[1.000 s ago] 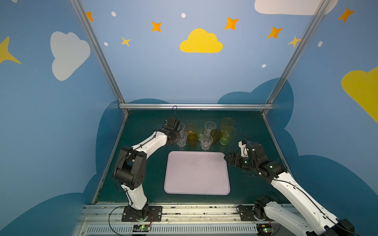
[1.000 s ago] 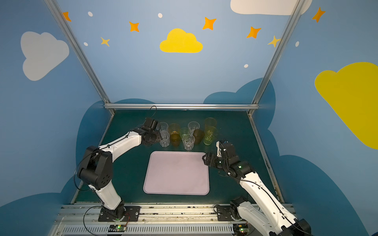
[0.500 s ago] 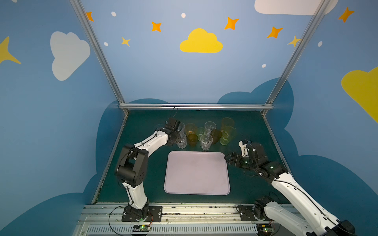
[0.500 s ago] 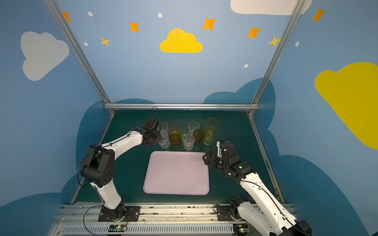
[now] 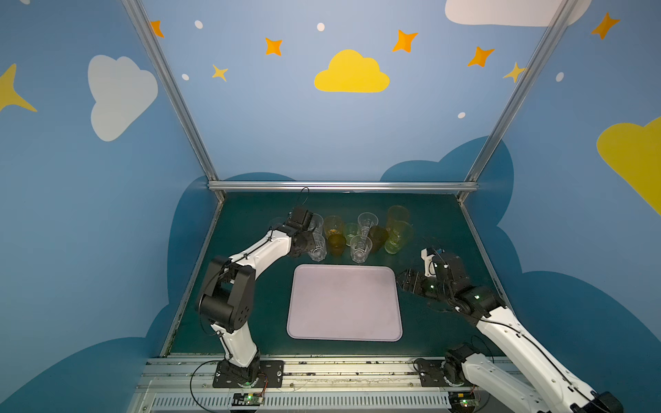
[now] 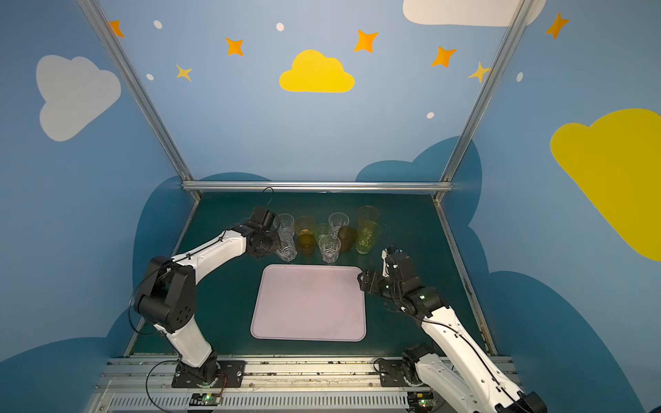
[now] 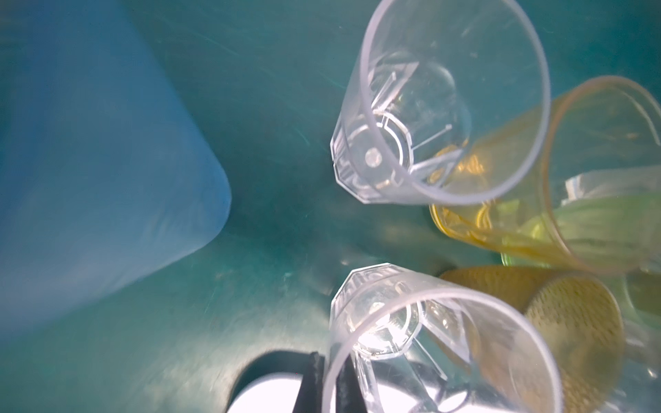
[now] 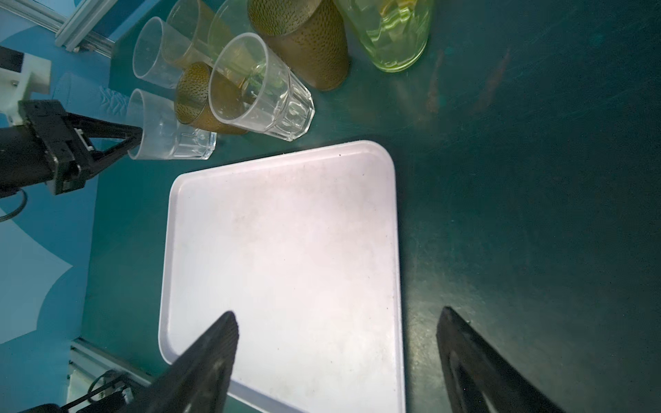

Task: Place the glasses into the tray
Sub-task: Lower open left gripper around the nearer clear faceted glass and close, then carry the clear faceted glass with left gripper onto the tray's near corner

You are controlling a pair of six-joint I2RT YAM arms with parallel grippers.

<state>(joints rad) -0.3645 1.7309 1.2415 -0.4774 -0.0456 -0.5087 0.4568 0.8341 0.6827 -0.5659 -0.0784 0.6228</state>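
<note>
The pale lilac tray (image 5: 343, 304) (image 6: 307, 304) (image 8: 286, 250) lies bare in the middle of the table. Behind it stands a cluster of glasses. My left gripper (image 5: 310, 244) (image 6: 277, 244) (image 7: 327, 380) (image 8: 135, 140) is shut on the rim of a short clear faceted glass (image 5: 317, 251) (image 6: 287, 249) (image 7: 429, 339) (image 8: 168, 137) at the cluster's front left, one finger inside the wall and one outside. My right gripper (image 5: 403, 280) (image 6: 363, 280) (image 8: 336, 314) stands open and holds nothing, low over the tray's right edge.
Beside the held glass are an amber glass (image 5: 336, 245), another clear one (image 5: 360, 248), a brown one (image 5: 378, 236) and a tall yellow-green one (image 5: 397, 239). More glasses stand in the row behind. A pale blue glass (image 8: 82, 96) stands left of my left gripper. Walls close in the table.
My left gripper has closed its fingers onto the clear glass's rim, and its arm has shifted slightly. The right arm has moved slightly to the right.
</note>
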